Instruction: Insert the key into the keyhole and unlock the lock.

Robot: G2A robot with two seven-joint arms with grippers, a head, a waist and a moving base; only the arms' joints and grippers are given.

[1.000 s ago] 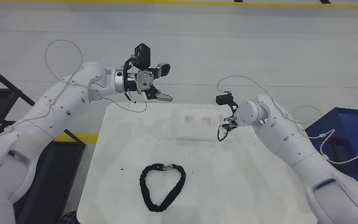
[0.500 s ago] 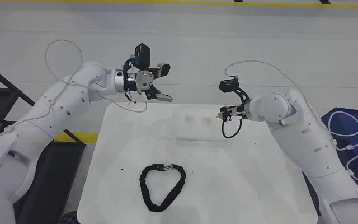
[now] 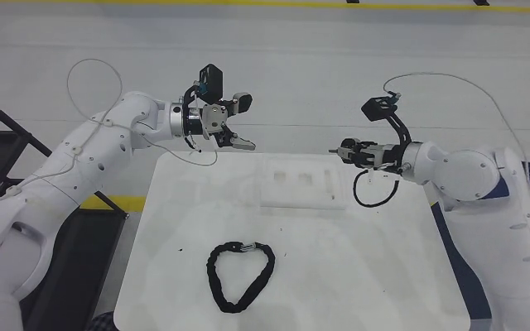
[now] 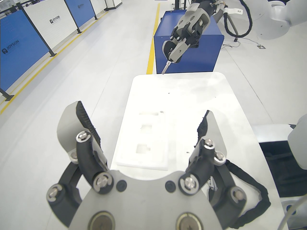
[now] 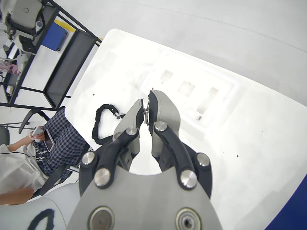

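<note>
**Key** (image 4: 166, 66): small, metal. It is pinched by its head between the fingertips of the right gripper (image 3: 344, 150), and the blade sticks out past them, tilted downward. It is held in the air over the far part of the table (image 3: 373, 273), right of the middle, and touches nothing else.

**Lock** (image 3: 240, 277): a black sleeved loop closed by a short metal body at its far side. It lies flat on the table, near and left of centre, well apart from the key and from both grippers. The keyhole is too small to make out.

**Right gripper** (image 5: 145, 99): jaws clenched on the key's head.

**Left gripper** (image 4: 144, 120): jaws released and spread wide, with nothing between the pads. It hangs raised just beyond the table's far left corner.

**Foam tray** (image 3: 302, 184): a white slab with three rectangular cut-outs, two squarish and one longer. It lies on the far middle of the table, between the two grippers and just left of the key.

**Table**: white top with rounded corners and a few dark specks.

**Blue cabinet** (image 4: 206, 56): stands on the floor beyond the table's right side.
</note>
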